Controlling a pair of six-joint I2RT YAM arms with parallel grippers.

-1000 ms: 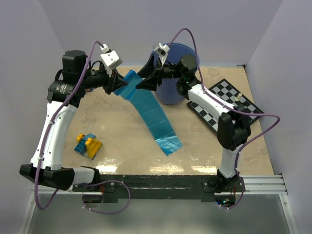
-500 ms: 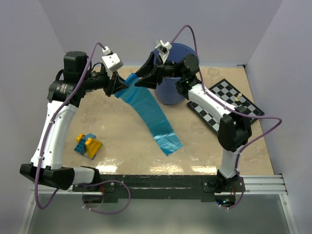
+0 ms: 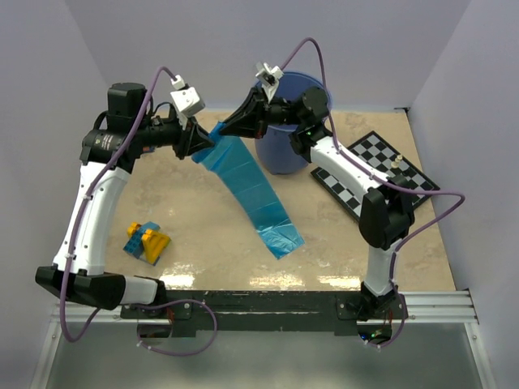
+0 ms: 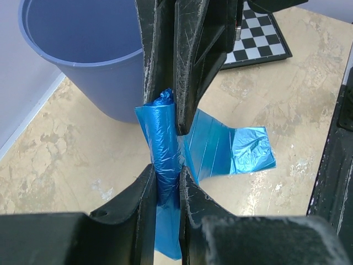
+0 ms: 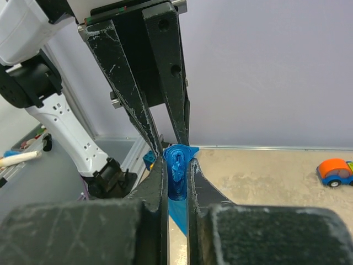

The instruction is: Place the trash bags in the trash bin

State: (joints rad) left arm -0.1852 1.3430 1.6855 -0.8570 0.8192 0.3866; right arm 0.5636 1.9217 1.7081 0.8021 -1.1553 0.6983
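Your right gripper [image 5: 177,159] has since closed, pinching the bunched top of the thin translucent blue film trash bag [image 3: 258,194]; left gripper [image 4: 166,171] clamps it alongside.

top view: trash bin [image 3: 280,158] rim at 9 o'clock hidden behind right gripper [image 3: 221,130] and its wrist. piece on chessboard [image 3: 377,158] too small to tell. left wrist view: bin cut off at 12 o'clock. right wrist view: trash bag [image 5: 177,176] lower end hidden between fingers; clutter at 9 o'clock blurred.
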